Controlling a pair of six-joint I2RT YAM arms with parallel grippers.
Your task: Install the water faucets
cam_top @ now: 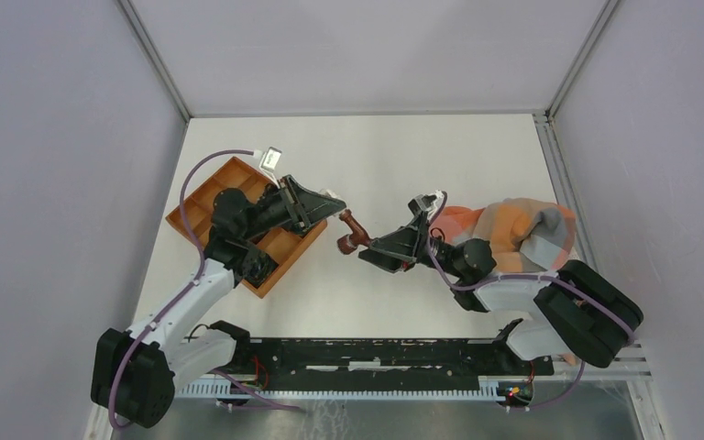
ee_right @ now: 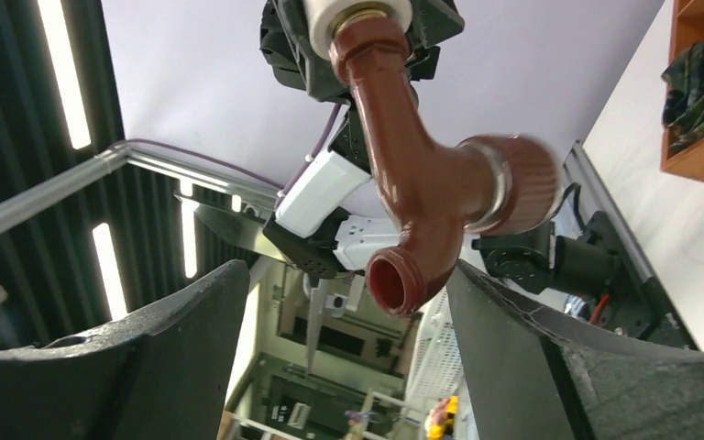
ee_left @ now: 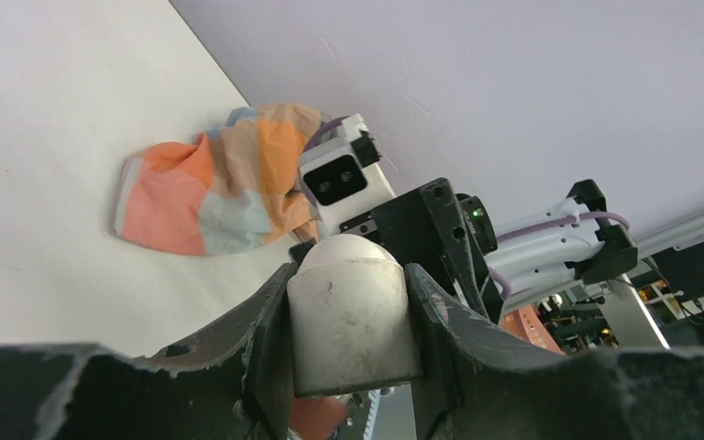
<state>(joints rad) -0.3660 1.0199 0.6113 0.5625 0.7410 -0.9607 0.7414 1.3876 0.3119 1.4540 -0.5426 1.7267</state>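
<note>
Glossy reddish-brown tap [ee_right: 412,174], prob. plastic; cloth [ee_left: 211,188] soft, matt fabric.

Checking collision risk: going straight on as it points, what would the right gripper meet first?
Probably the faucet, its spout end ahead between the open fingers, held by the left gripper. Depth unclear.

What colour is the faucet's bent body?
The faucet body is a glossy dark reddish-brown. It shows best in the right wrist view.
</note>
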